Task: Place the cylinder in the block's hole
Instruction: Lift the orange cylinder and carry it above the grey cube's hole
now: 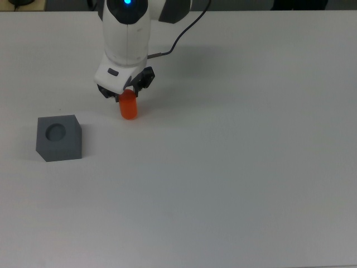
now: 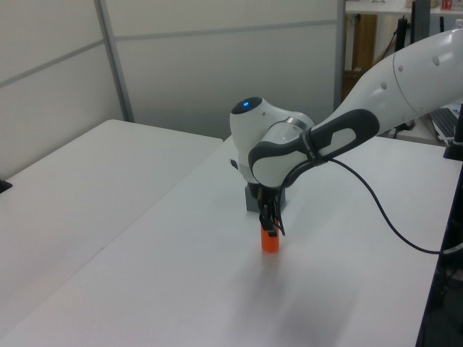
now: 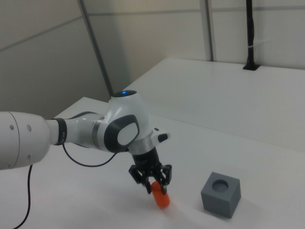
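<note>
On a plain white table (image 1: pixel 234 184), the block (image 1: pixel 58 138), a dark grey cube, sits toward the top view's left edge, its round hole (image 1: pixel 55 132) open to the ceiling and unfilled. At about two o'clock from the block, and clearly apart from it, the orange cylinder (image 1: pixel 129 106) stands on the tabletop, seemingly leaning a little in the right view. The gripper (image 1: pixel 125 94) of the white arm (image 1: pixel 127 33) is lowered over the cylinder's upper end from twelve o'clock, its black fingers (image 3: pixel 163 176) spread to either side of the orange top; they already press on it. A blue light (image 1: pixel 127 2) glows on the arm's wrist housing, and a black cable (image 1: pixel 177 37) trails off toward one o'clock. In the left view the gripper (image 2: pixel 270 225) hides the cylinder's (image 2: pixel 270 241) top, with the block (image 2: pixel 254 198) partly behind the arm. In the right view the cylinder (image 3: pixel 161 197) lies at nine o'clock from the block (image 3: pixel 220 193).
</note>
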Tool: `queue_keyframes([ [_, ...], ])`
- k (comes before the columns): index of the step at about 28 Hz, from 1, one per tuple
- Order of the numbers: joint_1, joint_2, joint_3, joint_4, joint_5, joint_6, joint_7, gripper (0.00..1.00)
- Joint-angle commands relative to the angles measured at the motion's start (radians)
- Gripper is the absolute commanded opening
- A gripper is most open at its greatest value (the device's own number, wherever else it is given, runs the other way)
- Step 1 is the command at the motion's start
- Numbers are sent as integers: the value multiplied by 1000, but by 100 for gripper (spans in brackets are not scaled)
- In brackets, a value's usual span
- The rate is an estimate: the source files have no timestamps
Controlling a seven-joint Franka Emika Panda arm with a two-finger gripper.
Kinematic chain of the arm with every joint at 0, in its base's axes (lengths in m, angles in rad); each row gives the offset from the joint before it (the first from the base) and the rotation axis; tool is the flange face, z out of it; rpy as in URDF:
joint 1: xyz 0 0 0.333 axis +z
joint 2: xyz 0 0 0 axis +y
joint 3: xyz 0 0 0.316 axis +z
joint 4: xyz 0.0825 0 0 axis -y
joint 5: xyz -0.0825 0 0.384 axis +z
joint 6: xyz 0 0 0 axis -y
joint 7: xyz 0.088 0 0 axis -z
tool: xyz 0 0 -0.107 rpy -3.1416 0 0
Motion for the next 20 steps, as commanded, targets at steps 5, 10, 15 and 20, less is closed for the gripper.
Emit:
queue_keyframes([
  [5,-126,13,-10,190,112,3,-5,9],
  [10,-200,45,-10,271,118,12,-3,9],
  [15,-234,91,-10,305,115,17,-11,10],
  [20,-244,122,-10,306,111,20,-14,10],
])
